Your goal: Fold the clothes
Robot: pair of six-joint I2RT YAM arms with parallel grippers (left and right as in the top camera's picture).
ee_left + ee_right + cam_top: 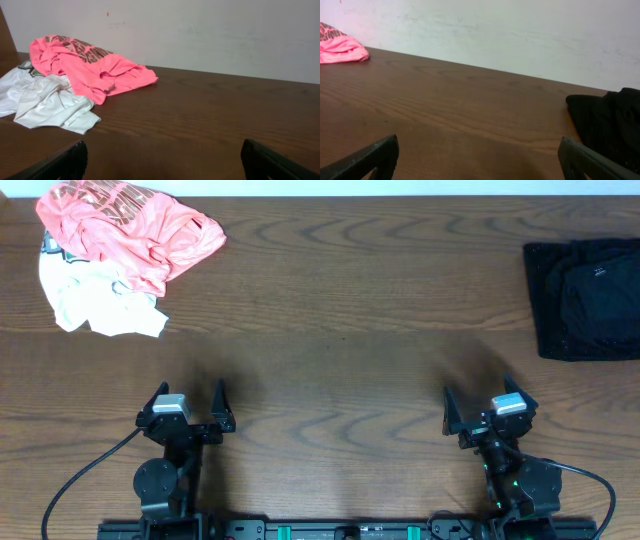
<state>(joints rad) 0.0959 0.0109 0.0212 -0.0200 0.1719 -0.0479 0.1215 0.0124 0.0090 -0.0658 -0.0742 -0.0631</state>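
Note:
The clothes in view include black garments (585, 298) lying folded in a stack at the table's right edge; the right wrist view shows them (605, 125) at far right. My left gripper (190, 392) stands open near the front left of the table, with nothing between its fingers (162, 150). My right gripper (480, 392) stands open near the front right, also with only bare wood between its fingers (479, 145). Neither gripper touches any fabric. The black stack lies well ahead and to the right of the right gripper.
A crumpled coral-pink printed shirt (130, 230) lies at the back left, partly over a rumpled white garment (100, 305); both show in the left wrist view, pink shirt (85, 67) and white garment (45, 100). A pale wall runs behind the wooden table (340, 300).

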